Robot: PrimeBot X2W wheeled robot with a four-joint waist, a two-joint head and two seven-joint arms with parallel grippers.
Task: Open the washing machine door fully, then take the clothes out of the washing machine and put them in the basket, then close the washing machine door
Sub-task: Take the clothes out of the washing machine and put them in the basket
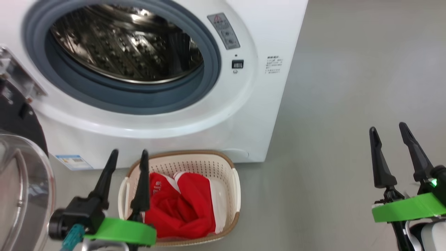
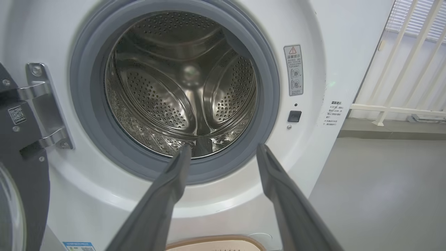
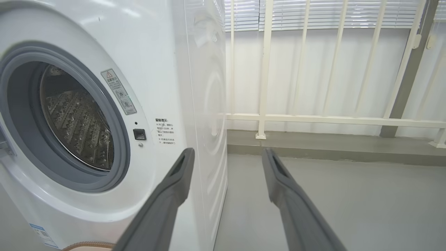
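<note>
The washing machine (image 1: 268,104) is seen at upper left of the head view, w/ its grey rubber ring (image 1: 212,69) and perforated steel drum (image 1: 129,45) exposed. The washing machine door (image 1: 17,122) is swung open at the view's left. Its black rim and clear glass bowl (image 1: 24,188) are cut off by the frame edge, and it is carried on a metal hinge (image 2: 45,104). The basket (image 1: 231,167) is set on the grey floor (image 1: 331,139) just in front of the machine's base, below the opening. Red clothes (image 1: 181,209) w/ white trim are piled inside it. The left gripper (image 1: 129,151) is held above the basket's left rim, jaws spread w/ nothing btw them, fingers pointed twd the drum. The right gripper (image 1: 387,126) is held well apart to the right, over the floor, jaws likewise spread, nothing gripped. A white railing (image 3: 264,118) is seen beyond the machine's right side.
</note>
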